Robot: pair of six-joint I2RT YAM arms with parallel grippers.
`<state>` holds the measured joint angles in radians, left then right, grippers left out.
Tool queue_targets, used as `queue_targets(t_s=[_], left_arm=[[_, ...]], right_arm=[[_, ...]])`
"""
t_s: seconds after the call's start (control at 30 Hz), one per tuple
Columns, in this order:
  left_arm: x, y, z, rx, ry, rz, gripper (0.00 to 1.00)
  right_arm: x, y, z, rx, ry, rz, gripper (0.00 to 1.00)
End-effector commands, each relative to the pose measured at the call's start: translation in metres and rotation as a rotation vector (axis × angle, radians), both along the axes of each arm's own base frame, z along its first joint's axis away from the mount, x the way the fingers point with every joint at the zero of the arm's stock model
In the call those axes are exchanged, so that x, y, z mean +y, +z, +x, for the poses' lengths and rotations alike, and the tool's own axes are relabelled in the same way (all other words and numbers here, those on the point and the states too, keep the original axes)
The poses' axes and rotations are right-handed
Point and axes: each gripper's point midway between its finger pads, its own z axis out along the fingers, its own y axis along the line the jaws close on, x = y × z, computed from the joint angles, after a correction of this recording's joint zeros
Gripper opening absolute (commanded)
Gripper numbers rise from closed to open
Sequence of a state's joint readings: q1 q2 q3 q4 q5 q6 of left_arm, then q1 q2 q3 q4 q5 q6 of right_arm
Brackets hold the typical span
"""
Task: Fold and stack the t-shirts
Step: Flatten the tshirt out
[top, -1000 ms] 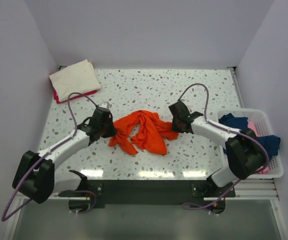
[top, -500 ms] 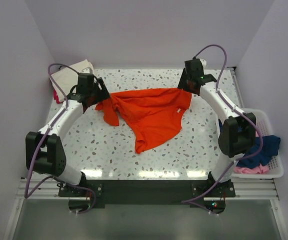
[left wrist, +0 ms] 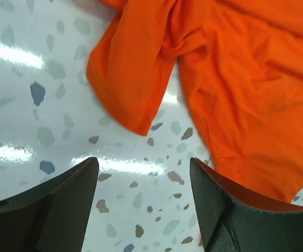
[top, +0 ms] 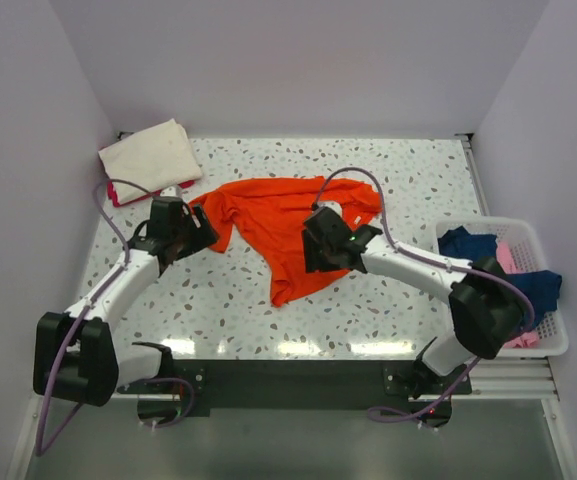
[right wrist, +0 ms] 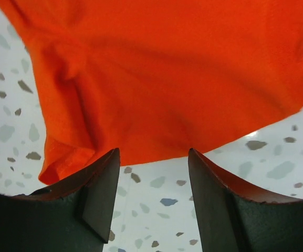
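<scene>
Ahead of both pairs of jaws, the shirt (top: 288, 215) lies opened out on the bench (top: 218, 300). One second ago it was a bunched heap between the two arms. Half a second ago it was stretched taut between them at the far side. It is now let go and both arms have pulled back toward the near edge.

Left jaws: spread, empty. One sleeve (left wrist: 133, 73) lies just beyond them, doubled over on itself, not flat.

Right jaws: spread, empty. The near hem (right wrist: 156, 142) lies just beyond their tips, with bare bench showing between them.

State of the cloth: the body is mostly flat, but its outline is skewed, with one corner trailing to a point on the near side under the right arm. The collar end is rumpled on the left-jaw side.

Judgement: the spread-out step looks done and folding has not begun. The sleeve and the trailing corner probably need straightening first.

The stack (top: 151, 152) sits beyond and outboard of the left jaws, well apart from them. The basket (top: 553, 345), outboard of the right arm, holds more garments.
</scene>
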<state>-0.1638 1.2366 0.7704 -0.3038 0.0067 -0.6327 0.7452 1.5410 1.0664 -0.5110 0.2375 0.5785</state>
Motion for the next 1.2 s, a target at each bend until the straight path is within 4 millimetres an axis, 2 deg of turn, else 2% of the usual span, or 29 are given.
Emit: queue_targets(t_s=[0.0, 0.03, 0.1, 0.13, 0.2, 0.4, 0.47, 0.5, 0.53, 0.63, 0.67, 0.7, 0.77, 0.8, 0.83, 0.9, 0.97, 1.17], left_arm=[[-0.009, -0.006, -0.004, -0.023, -0.003, -0.072, 0.74], [-0.011, -0.012, -0.007, -0.013, -0.013, -0.082, 0.74], [-0.013, -0.018, -0.011, -0.002, -0.022, -0.09, 0.74], [-0.012, -0.021, -0.013, 0.003, -0.023, -0.088, 0.74], [-0.012, -0.024, -0.015, 0.007, -0.026, -0.086, 0.74], [-0.011, -0.037, -0.019, 0.034, -0.016, -0.087, 0.73], [-0.012, -0.041, -0.019, 0.041, -0.009, -0.093, 0.72], [-0.01, -0.041, -0.018, 0.039, 0.001, -0.088, 0.71], [-0.01, -0.042, -0.018, 0.043, 0.006, -0.088, 0.7], [-0.008, -0.045, -0.014, 0.05, 0.02, -0.081, 0.69], [-0.008, -0.045, -0.013, 0.051, 0.021, -0.08, 0.68], [-0.009, -0.043, -0.01, 0.044, 0.02, -0.084, 0.67], [-0.01, -0.047, -0.008, 0.056, 0.025, -0.087, 0.66], [-0.011, -0.047, -0.006, 0.056, 0.024, -0.088, 0.65], [-0.011, -0.05, -0.006, 0.065, 0.025, -0.087, 0.64], [-0.014, -0.051, -0.002, 0.065, 0.026, -0.081, 0.62], [-0.015, -0.059, -0.001, 0.085, 0.034, -0.068, 0.59], [-0.023, -0.07, 0.002, 0.113, 0.043, -0.041, 0.54]], right_arm=[[0.035, -0.004, -0.001, -0.034, -0.002, 0.067, 0.58], [0.049, -0.014, -0.009, -0.018, 0.033, 0.052, 0.59], [0.073, -0.013, -0.016, -0.037, 0.072, 0.066, 0.6], [0.077, -0.021, -0.017, -0.033, 0.074, 0.048, 0.61], [0.093, -0.023, -0.022, -0.041, 0.09, 0.063, 0.61], [0.107, -0.053, -0.019, -0.011, 0.093, 0.015, 0.61], [0.107, -0.056, -0.015, -0.016, 0.084, -0.004, 0.49], [0.103, -0.057, -0.017, -0.004, 0.082, -0.022, 0.29], [0.098, -0.056, -0.017, -0.01, 0.076, -0.038, 0.2], [0.066, -0.049, -0.017, -0.022, 0.029, -0.125, 0.0], [0.055, -0.045, -0.018, -0.025, 0.015, -0.14, 0.0], [0.035, -0.031, -0.012, -0.044, -0.027, -0.149, 0.0], [0.003, -0.029, -0.014, -0.037, -0.063, -0.182, 0.0], [-0.02, -0.015, -0.008, -0.06, -0.119, -0.176, 0.0], [-0.038, -0.019, -0.013, -0.053, -0.133, -0.202, 0.0], [-0.063, -0.006, -0.009, -0.07, -0.182, -0.196, 0.0], [-0.077, -0.004, -0.01, -0.065, -0.19, -0.218, 0.0], [-0.078, 0.0, -0.009, -0.063, -0.173, -0.229, 0.0]])
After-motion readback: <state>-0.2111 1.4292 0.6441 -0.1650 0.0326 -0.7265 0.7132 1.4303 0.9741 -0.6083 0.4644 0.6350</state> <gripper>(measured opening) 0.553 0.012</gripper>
